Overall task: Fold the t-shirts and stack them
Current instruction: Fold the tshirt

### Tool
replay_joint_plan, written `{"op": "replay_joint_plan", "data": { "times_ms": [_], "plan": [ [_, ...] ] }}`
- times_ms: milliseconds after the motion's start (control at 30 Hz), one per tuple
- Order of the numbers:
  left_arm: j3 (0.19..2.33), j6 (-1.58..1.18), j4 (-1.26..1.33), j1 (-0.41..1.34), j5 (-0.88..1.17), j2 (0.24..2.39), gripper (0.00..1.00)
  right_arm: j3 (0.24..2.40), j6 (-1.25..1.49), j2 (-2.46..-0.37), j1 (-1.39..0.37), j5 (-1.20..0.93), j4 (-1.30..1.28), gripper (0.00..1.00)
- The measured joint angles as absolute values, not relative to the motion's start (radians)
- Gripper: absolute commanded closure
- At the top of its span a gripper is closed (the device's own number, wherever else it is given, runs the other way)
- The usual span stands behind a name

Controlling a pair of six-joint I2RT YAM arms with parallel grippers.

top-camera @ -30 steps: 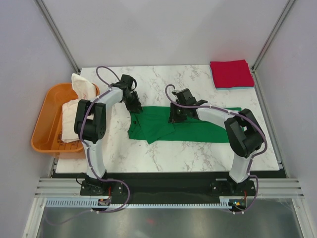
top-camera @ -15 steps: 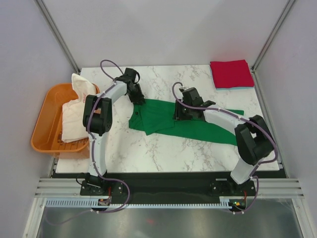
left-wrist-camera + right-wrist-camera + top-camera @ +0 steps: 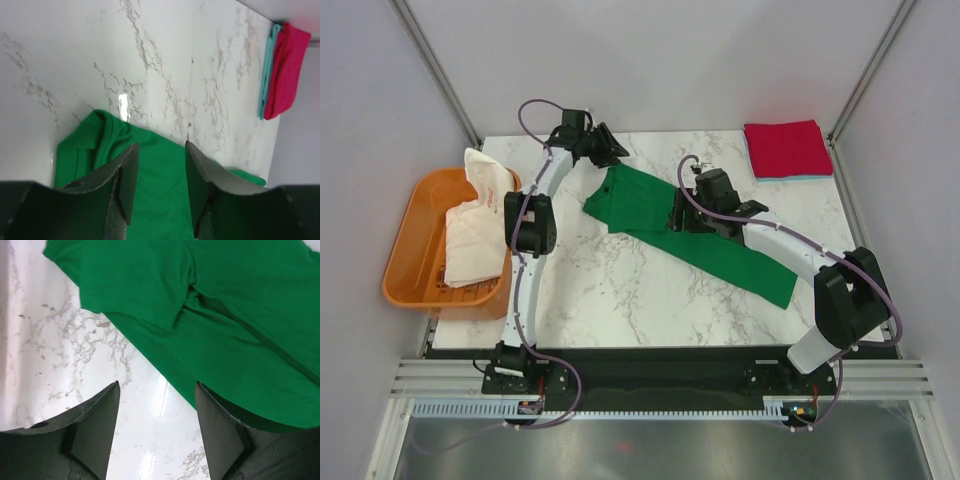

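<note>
The green t-shirt (image 3: pixel 720 250) lies flat in a long diagonal band across the marble table, from back centre to front right. My left gripper (image 3: pixel 610 152) is open just behind its back left end; in the left wrist view (image 3: pixel 161 150) green cloth (image 3: pixel 160 200) shows below the parted fingers. My right gripper (image 3: pixel 682 218) is open over the shirt's middle; in the right wrist view (image 3: pixel 157 390) bare marble lies between the fingers and the shirt (image 3: pixel 225 315) spreads beyond them. A folded red t-shirt (image 3: pixel 785 148) rests on a pale blue one (image 3: pixel 792 178) at the back right. The white t-shirt (image 3: pixel 475 235) lies in the tub.
The orange plastic tub (image 3: pixel 405 250) stands on the table's left edge. The red (image 3: pixel 287 70) and pale blue (image 3: pixel 265 75) stack also shows in the left wrist view. Grey walls and frame posts close the back and sides.
Both arms reached towards the back and the green shirt went with them, stretching into a diagonal band. My left gripper now sits behind the shirt's end, off the cloth.
</note>
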State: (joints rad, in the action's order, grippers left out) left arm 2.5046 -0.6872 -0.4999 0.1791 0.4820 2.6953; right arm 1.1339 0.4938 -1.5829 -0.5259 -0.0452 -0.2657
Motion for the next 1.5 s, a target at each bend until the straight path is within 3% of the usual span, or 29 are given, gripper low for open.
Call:
{"op": "replay_joint_plan", "data": {
  "times_ms": [433, 767, 967, 1233, 1500],
  "plan": [
    [1.714, -0.645, -0.387, 0.232, 0.522, 2.020, 0.53, 1.151, 0.501, -1.555, -0.513, 0.034, -0.382, 0.32],
    [1.438, -0.643, -0.395, 0.375, 0.392, 1.971, 0.55, 1.148, 0.501, -1.349, -0.499, 0.089, -0.469, 0.32],
    [1.450, -0.654, -0.396, 0.331, 0.309, 2.055, 0.57, 1.148, 0.501, -1.300, -0.499, 0.118, -0.491, 0.31],
    [1.627, -0.673, -0.416, 0.282, 0.233, 2.199, 0.58, 1.146, 0.496, -1.301, -0.488, 0.149, -0.502, 0.31],
    [2.109, -0.671, -0.440, 0.228, 0.332, 2.507, 0.57, 1.146, 0.493, -1.311, -0.485, 0.187, -0.500, 0.31]
  ]
}}
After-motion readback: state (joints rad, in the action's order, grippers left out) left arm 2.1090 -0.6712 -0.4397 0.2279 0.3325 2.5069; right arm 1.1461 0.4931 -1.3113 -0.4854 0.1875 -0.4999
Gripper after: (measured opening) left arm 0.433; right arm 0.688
